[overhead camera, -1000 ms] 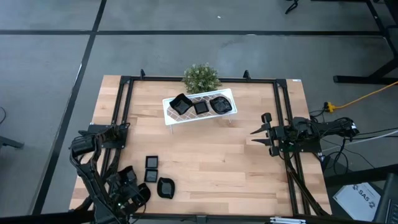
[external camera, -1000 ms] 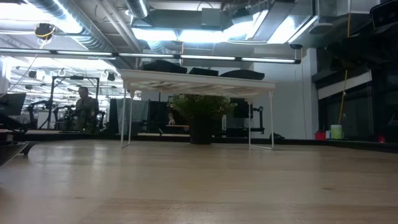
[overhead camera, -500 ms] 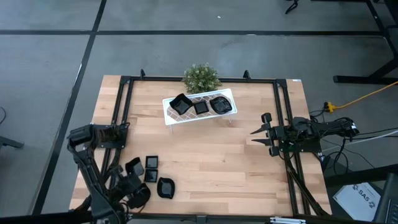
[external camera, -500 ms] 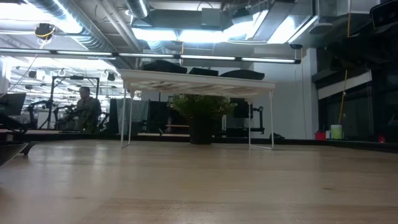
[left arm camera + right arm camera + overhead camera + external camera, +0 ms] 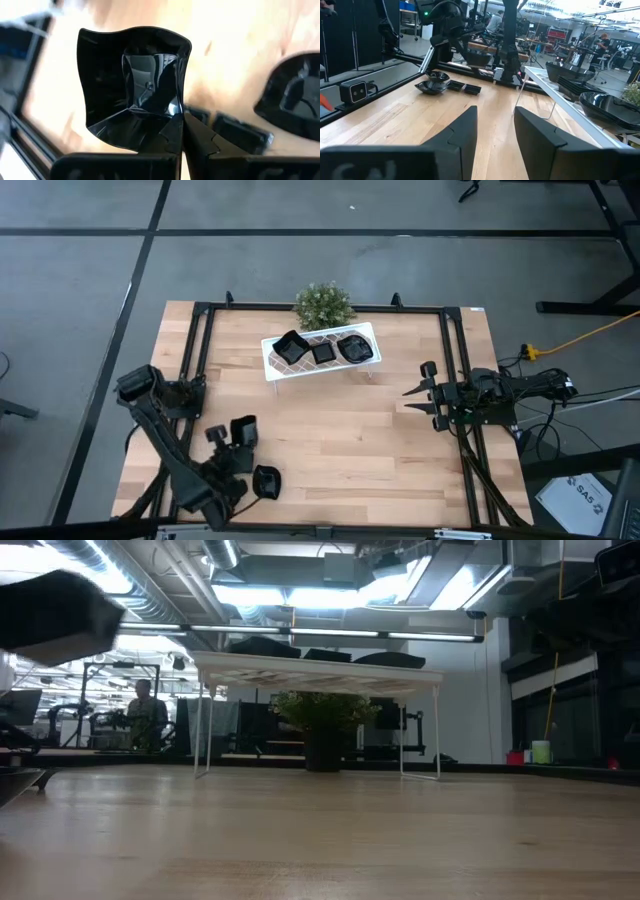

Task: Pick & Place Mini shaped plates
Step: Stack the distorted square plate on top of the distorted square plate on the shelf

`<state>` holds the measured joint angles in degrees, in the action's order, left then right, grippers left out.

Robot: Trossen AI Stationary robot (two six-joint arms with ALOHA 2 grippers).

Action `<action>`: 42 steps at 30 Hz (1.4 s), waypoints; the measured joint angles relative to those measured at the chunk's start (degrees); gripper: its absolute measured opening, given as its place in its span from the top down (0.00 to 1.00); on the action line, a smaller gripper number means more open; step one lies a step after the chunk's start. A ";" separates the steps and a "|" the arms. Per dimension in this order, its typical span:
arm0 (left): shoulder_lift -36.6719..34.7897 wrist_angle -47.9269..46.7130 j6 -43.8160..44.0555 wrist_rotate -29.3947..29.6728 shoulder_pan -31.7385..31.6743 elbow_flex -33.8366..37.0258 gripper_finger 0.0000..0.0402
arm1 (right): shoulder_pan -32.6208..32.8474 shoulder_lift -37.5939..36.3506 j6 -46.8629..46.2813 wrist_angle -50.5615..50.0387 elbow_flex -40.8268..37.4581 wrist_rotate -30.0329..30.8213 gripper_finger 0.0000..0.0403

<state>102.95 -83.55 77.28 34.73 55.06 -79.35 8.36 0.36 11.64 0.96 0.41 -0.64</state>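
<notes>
Glossy wavy-edged square plate point(image 5: 131, 85), pinched by left end effector point(image 5: 181, 131)

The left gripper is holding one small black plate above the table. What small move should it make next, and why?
Probably carry it toward the white rack. The left gripper is shut on the rim of a square black plate, lifted clear of the table, and the rack already holds three black plates. The right gripper waits open at the right side.
</notes>
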 joint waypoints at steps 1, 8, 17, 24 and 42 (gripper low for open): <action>-0.44 0.00 -1.63 1.06 -0.53 0.00 1.00 | 0.02 0.00 0.00 0.02 -0.01 0.00 0.68; -4.56 -0.02 -12.39 9.81 -4.33 -0.02 1.00 | 0.00 0.00 0.00 0.02 -0.01 0.00 0.68; -9.23 0.49 -28.29 17.80 -10.48 -0.02 1.00 | 0.02 0.00 0.00 0.01 0.00 0.00 0.68; -11.09 2.27 -39.62 22.99 -15.27 -0.04 1.00 | 0.01 0.00 0.00 0.00 -0.01 0.00 0.68; -11.46 3.02 -74.92 28.17 -33.12 -0.04 1.00 | 0.02 0.00 0.00 0.00 0.00 0.00 0.68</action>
<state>91.48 -80.53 2.36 62.89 21.94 -79.40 8.38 0.36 11.64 0.96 0.41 -0.64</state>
